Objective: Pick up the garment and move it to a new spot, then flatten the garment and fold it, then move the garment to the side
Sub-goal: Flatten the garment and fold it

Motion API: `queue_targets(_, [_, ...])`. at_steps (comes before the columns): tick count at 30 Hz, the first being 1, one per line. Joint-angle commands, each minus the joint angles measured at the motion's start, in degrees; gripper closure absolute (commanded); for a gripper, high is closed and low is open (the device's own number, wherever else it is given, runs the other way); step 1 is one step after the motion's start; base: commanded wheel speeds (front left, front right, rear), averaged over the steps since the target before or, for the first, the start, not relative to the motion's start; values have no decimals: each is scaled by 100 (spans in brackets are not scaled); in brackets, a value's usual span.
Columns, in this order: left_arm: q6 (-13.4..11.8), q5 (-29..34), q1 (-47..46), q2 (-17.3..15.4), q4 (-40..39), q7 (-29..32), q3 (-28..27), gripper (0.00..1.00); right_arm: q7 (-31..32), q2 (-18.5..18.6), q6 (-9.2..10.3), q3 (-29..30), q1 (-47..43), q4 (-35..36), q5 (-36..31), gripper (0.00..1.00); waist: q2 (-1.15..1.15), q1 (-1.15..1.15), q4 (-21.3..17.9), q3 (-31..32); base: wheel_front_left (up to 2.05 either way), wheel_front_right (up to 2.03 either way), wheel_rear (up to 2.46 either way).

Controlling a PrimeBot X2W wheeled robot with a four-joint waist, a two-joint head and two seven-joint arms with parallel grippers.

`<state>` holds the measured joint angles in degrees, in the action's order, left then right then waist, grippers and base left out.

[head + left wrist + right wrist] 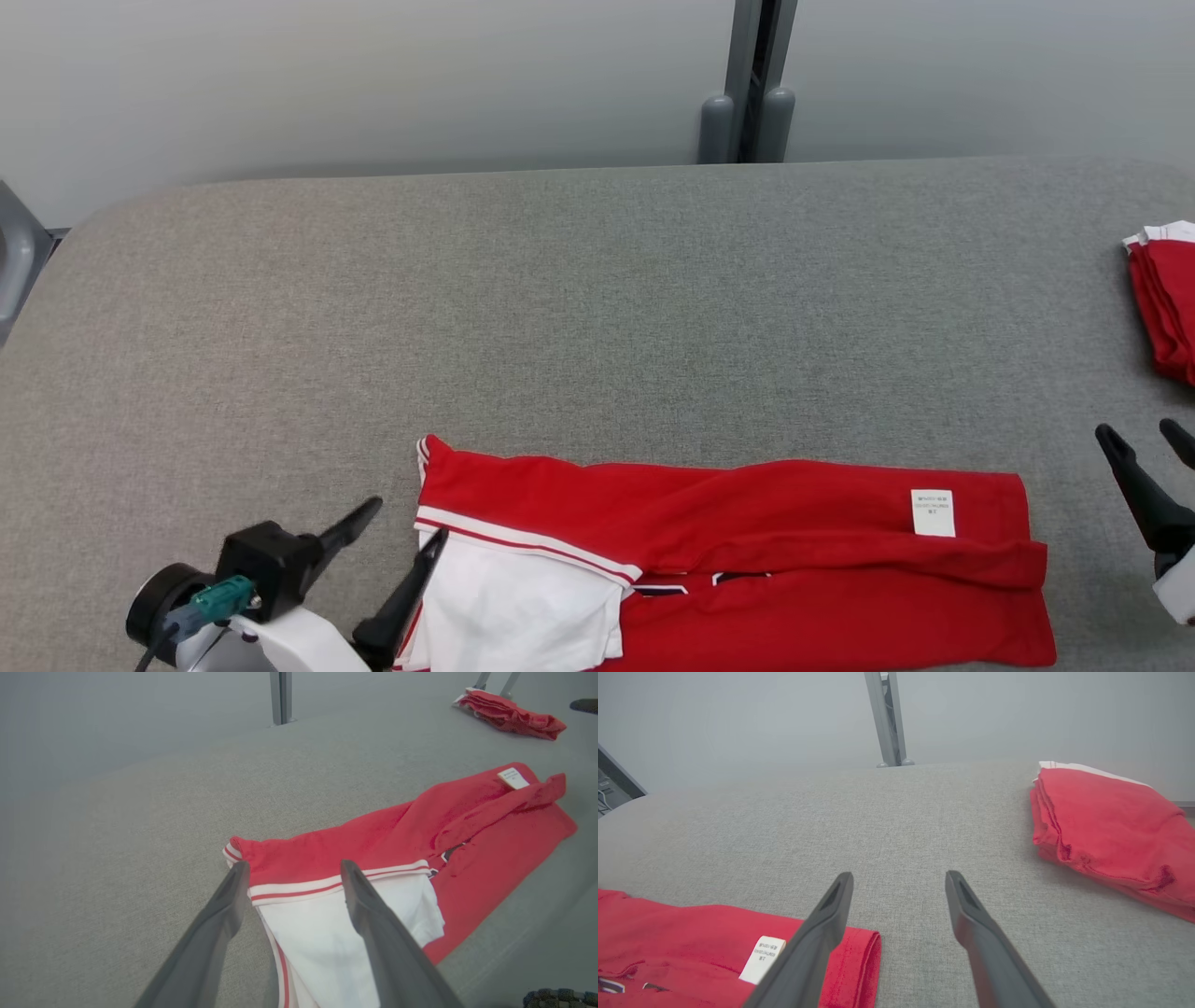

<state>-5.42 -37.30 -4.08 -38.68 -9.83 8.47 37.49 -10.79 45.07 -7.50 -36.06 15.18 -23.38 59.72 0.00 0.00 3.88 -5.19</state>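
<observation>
The garment (747, 551) is red with a white part and red-and-white striped trim. It lies folded into a long band along the near edge of the grey table (560, 308), a white label (933, 512) showing near its right end. My left gripper (406, 518) hovers open at the garment's left end, nothing between its fingers. In the left wrist view, that left gripper (292, 870) points at the striped trim of the garment (397, 840). My right gripper (1139, 439) stands open just right of the garment, over bare table. From the right wrist, the right gripper (899, 879) has the garment (691, 938) at its lower left.
A stack of folded red garments (1167, 299) lies at the table's right edge, also in the right wrist view as a red stack (1106, 826). A grey post (747, 84) stands behind the table's far edge. The table's rounded left end meets a dark object (14, 257).
</observation>
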Motion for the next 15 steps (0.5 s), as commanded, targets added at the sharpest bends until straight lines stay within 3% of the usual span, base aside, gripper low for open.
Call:
queue_targets(1, [-211, -39, -131, 246, 103, -371, -217, 0, -244, -207, 3, 301, 50, -117, -195, 0, 0, 0, -13, 17, 0, 0, 0])
queue_targets(4, [-365, -86, -162, 529, 207, -782, -405, 0, -374, -473, 2, 637, 47, -166, -404, 0, 0, 0, -41, 40, 0, 0, 0])
queue_targets(8, [-602, -161, -174, 1112, 605, -1801, -754, 0, -446, -1246, 2, 1578, -167, 24, -1138, 0, 0, 0, -120, 97, 0, 0, 0])
queue_targets(15, [-504, 54, -44, 1786, 1186, -2356, -1140, 0, -444, -2265, 2, 2753, -797, 576, -2282, 0, 0, 0, -142, 155, 0, 0, 0])
